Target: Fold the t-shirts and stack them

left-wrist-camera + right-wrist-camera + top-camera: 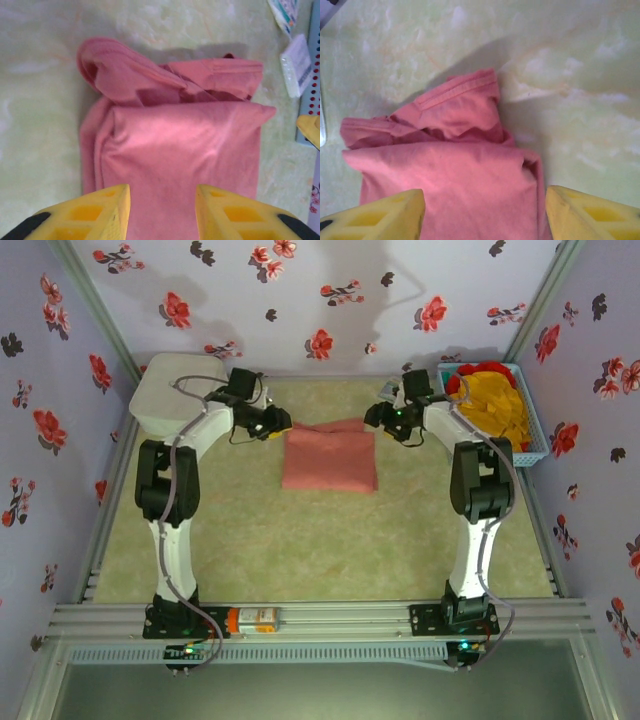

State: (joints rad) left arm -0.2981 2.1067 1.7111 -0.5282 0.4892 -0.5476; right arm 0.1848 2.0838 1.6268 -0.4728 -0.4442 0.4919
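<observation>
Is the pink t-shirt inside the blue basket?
No, the pink t-shirt lies on the table; the blue basket holds yellow cloth.

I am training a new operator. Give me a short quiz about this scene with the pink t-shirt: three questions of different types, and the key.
1. True or false: the left claw and the right claw are both shut on the pink t-shirt.
2. Where do the yellow and red shirts lie? A: in the blue basket at the far right. B: under the pink t-shirt. C: in the left claw.
3. Fill in: at the far left corner stands a white ____.
Key: 1 false, both are open; 2 A; 3 box.
</observation>
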